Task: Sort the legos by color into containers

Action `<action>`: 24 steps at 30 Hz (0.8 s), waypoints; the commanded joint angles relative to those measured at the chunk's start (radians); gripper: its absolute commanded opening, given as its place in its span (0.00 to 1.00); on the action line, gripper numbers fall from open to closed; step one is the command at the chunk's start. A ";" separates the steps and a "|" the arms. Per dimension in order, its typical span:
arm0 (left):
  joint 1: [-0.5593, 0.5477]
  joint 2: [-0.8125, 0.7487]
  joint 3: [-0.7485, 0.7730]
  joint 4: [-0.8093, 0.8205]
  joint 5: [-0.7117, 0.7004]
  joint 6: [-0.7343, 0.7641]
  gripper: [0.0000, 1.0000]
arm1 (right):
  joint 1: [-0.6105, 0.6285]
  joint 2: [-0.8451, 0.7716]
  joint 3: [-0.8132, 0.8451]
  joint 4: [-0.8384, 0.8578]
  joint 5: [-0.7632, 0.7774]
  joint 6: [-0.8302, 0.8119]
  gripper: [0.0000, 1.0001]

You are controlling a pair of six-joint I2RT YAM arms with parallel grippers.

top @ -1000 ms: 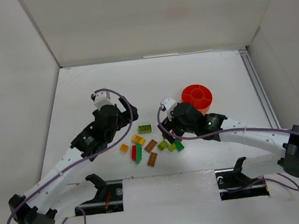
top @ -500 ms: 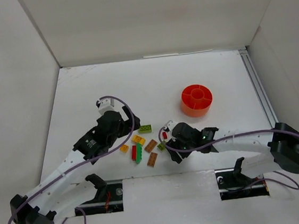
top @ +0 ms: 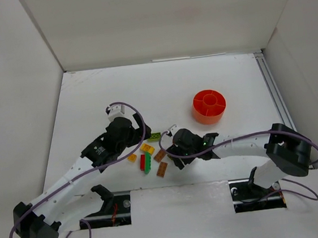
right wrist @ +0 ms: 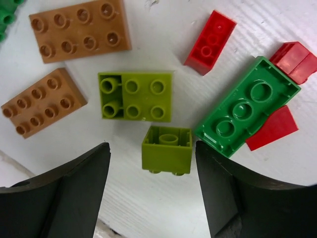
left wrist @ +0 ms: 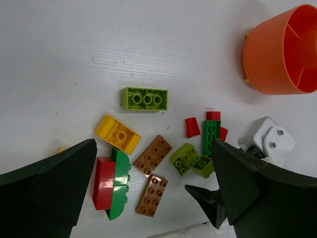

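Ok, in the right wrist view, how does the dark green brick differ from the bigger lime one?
Colour: the green brick is dark green, the lime brick yellow-green. Shape: the green brick is long and narrow, the lime brick nearly square. Pose: the green brick lies underside up, its hollow tubes showing; the lime brick lies studs up. Both lie flat on the table, ungripped.

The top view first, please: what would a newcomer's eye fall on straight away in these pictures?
A bright scatter of bricks lies near the front of the white table. The orange bowl stands apart, farther back on the right, and looks empty. The right gripper hangs open over a small lime brick, and the left gripper is open above the bricks.
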State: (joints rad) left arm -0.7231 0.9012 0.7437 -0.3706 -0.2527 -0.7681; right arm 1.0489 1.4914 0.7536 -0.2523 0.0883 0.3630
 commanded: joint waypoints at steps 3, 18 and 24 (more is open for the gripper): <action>-0.004 -0.005 -0.014 0.018 0.007 -0.007 0.99 | 0.010 0.010 0.061 -0.019 0.099 0.014 0.72; -0.004 0.015 -0.023 0.064 0.030 0.004 0.99 | 0.010 -0.148 0.186 -0.224 0.154 -0.055 0.27; -0.004 0.129 0.040 0.045 0.075 0.046 0.99 | -0.122 -0.178 0.397 -0.376 0.261 -0.104 0.27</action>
State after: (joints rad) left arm -0.7231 0.9905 0.7361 -0.3336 -0.2138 -0.7563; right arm 1.0039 1.3487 1.0687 -0.5438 0.2600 0.2901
